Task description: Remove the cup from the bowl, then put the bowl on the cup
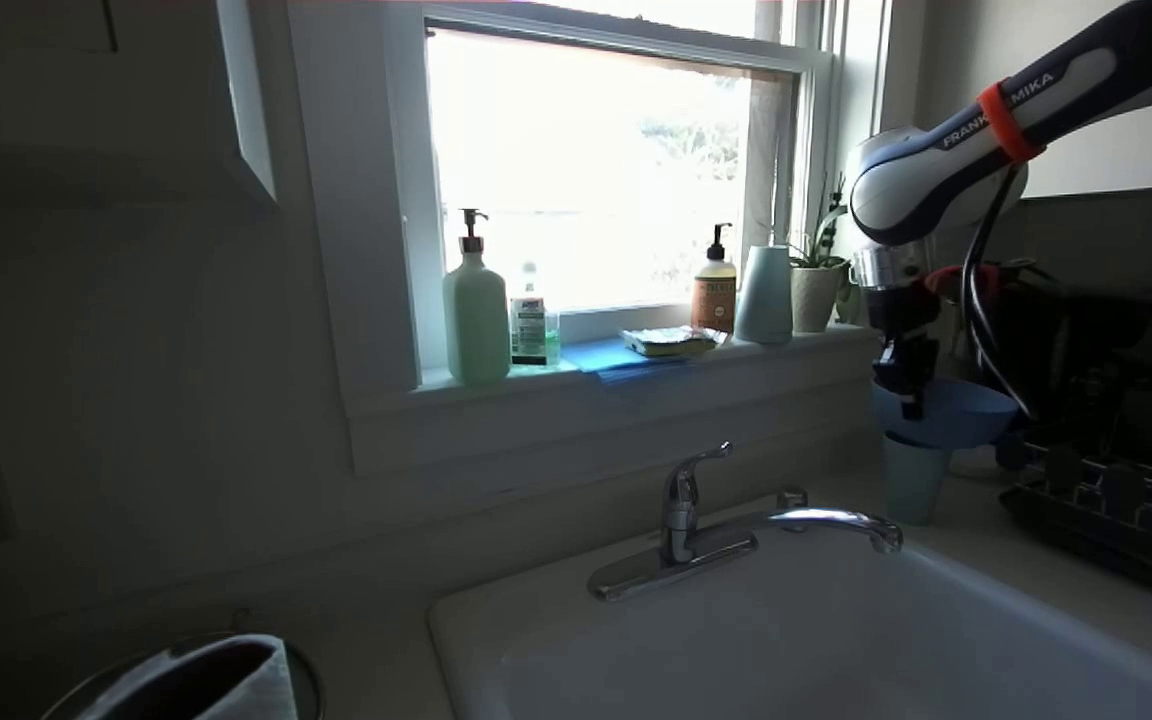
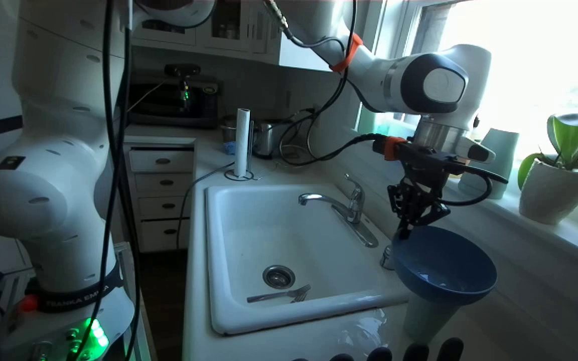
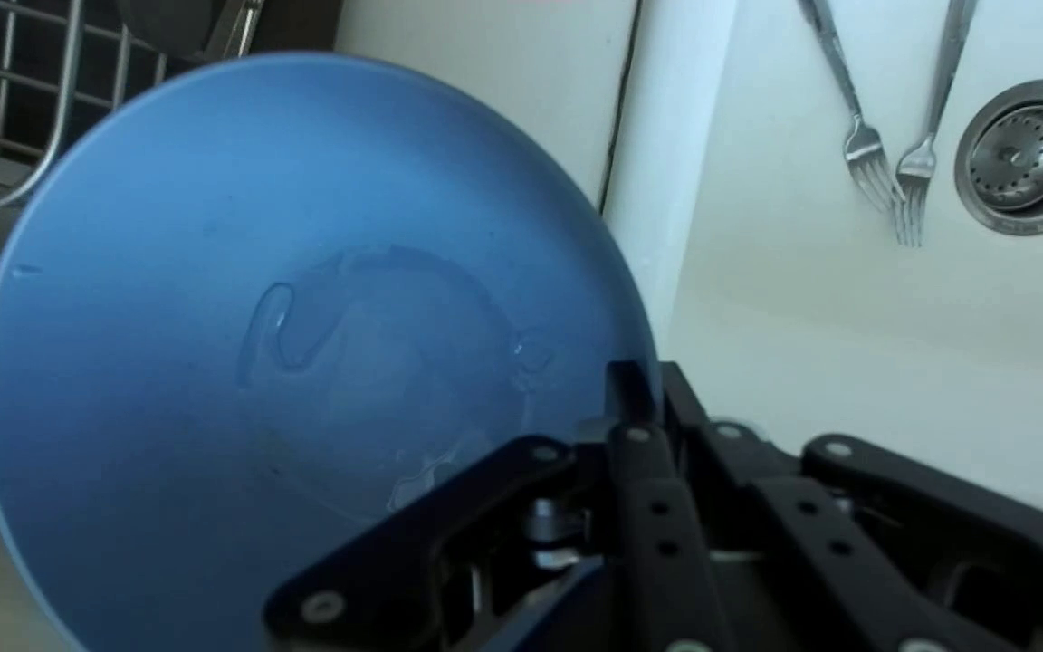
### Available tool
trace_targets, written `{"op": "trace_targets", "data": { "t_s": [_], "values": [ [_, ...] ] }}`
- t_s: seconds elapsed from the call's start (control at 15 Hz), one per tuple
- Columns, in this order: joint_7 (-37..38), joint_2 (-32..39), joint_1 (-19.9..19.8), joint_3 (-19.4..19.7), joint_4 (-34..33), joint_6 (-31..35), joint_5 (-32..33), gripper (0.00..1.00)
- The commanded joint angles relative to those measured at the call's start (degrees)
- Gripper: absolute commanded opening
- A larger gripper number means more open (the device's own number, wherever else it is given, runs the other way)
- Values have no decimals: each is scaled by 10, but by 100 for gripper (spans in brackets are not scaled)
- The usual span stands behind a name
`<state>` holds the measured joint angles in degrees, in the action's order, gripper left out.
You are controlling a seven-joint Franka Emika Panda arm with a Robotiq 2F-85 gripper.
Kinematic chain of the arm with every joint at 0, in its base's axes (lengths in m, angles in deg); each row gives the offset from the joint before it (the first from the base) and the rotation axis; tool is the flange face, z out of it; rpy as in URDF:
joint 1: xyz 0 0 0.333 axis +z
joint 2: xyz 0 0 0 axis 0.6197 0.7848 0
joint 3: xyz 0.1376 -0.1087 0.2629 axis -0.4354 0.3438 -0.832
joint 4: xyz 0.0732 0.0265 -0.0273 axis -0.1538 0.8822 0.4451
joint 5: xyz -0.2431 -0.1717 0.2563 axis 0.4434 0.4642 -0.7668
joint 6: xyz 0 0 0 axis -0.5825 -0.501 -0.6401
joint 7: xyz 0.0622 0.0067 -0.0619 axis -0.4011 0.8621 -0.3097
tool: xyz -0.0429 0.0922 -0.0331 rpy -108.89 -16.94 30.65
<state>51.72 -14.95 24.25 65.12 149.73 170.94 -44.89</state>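
Observation:
The light-blue bowl (image 1: 966, 415) is upright with its open side up, over a pale cup (image 1: 914, 482) on the counter beside the sink. The bowl also shows in an exterior view (image 2: 452, 260), slightly tilted, with the cup (image 2: 425, 318) below it. I cannot tell whether the bowl rests fully on the cup. My gripper (image 3: 662, 389) is shut on the bowl's rim at the sink side, one finger inside and one outside. It also shows in both exterior views (image 1: 913, 405) (image 2: 404, 231). In the wrist view the bowl (image 3: 304, 208) holds only a little water, and the cup is hidden beneath it.
The white sink (image 2: 219, 260) with a chrome faucet (image 1: 681, 515) lies beside the cup. Forks (image 3: 915, 167) lie in the sink. A dark dish rack (image 1: 1126, 505) stands close to the bowl. The windowsill bears bottles (image 1: 477, 315), a pale tumbler (image 1: 764, 295) and a potted plant (image 1: 816, 298).

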Motion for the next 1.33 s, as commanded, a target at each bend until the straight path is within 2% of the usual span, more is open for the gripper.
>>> {"op": "trace_targets", "data": {
  "t_s": [0.0, 0.87, 0.93, 1.0, 1.07, 1.27],
  "values": [
    [9, 33, -8, -6, -47, -8, -9, 1],
    [12, 78, -21, -7, -117, -61, -10, 1],
    [12, 79, -22, -7, -119, -62, -11, 4],
    [13, 81, -23, -7, -122, -63, -10, 29],
    [13, 82, -24, -7, -124, -65, -10, 30],
    [12, 83, -25, -8, -129, -71, -10, 49]
  ]
}}
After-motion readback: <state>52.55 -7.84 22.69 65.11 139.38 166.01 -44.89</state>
